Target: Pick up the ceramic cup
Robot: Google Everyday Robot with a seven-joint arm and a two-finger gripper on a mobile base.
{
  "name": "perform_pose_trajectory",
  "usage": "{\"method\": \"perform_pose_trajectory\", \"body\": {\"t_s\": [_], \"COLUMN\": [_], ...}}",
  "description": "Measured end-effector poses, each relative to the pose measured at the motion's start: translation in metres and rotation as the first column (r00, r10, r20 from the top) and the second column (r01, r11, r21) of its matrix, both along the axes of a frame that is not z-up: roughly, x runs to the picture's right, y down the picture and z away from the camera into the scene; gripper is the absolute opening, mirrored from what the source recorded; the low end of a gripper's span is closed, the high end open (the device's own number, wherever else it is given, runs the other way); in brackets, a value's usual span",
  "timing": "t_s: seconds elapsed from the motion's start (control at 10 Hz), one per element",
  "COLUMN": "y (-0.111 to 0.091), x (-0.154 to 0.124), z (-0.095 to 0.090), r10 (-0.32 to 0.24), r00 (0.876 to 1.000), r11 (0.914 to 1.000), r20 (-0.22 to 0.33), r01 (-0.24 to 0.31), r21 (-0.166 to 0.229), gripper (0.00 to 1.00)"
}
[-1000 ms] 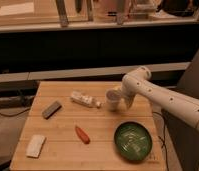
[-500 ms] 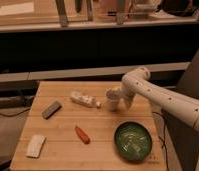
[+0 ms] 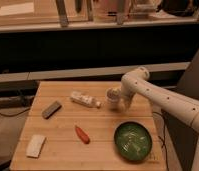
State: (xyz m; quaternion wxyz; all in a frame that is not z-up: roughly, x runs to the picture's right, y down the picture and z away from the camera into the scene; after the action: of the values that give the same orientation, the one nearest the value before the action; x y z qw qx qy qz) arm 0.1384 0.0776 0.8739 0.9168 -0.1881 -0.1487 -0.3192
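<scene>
Camera view: ceramic cup (image 3: 113, 95) just beside the gripper (image 3: 123, 103), on wooden table (image 3: 60, 134).

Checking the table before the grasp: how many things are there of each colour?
White: 3 (ceramic cup, bottle, flat pad)
Green: 1 (bowl)
Orange-red: 1 (stick)
Dark grey: 1 (block)
Total: 6
The gripper is at the cup's right.

On the table (image 3: 60, 132) the claw (image 3: 121, 103) is beside the ceramic cup (image 3: 112, 94), bottle (image 3: 84, 99) left, bowl (image 3: 116, 136) in front.
</scene>
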Motion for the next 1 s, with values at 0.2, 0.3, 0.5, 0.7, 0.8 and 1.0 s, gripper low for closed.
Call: {"method": "perform_pose_trajectory", "body": {"t_s": [0.2, 0.3, 0.5, 0.7, 0.8, 1.0], "y": [0.0009, 0.0012, 0.0013, 0.0016, 0.0018, 0.0021], "x": [0.0007, 0.001, 0.0011, 0.002, 0.0024, 0.0024], "z": [0.0025, 0.0036, 0.0049, 0.0065, 0.0074, 0.009], "r10": [0.005, 0.009, 0.011, 0.015, 0.018, 0.021], "r00": [1.0, 1.0, 1.0, 1.0, 1.0, 1.0], "r11": [1.0, 0.9999, 0.9999, 0.9998, 0.9998, 0.9997], "r20": [0.0, 0.001, 0.002, 0.003, 0.003, 0.004], "r01": [-0.005, -0.009, -0.011, -0.015, -0.018, -0.021], "r21": [-0.004, -0.006, -0.009, -0.012, -0.013, -0.015], "gripper": [0.8, 0.8, 0.8, 0.8, 0.8, 0.8]}}
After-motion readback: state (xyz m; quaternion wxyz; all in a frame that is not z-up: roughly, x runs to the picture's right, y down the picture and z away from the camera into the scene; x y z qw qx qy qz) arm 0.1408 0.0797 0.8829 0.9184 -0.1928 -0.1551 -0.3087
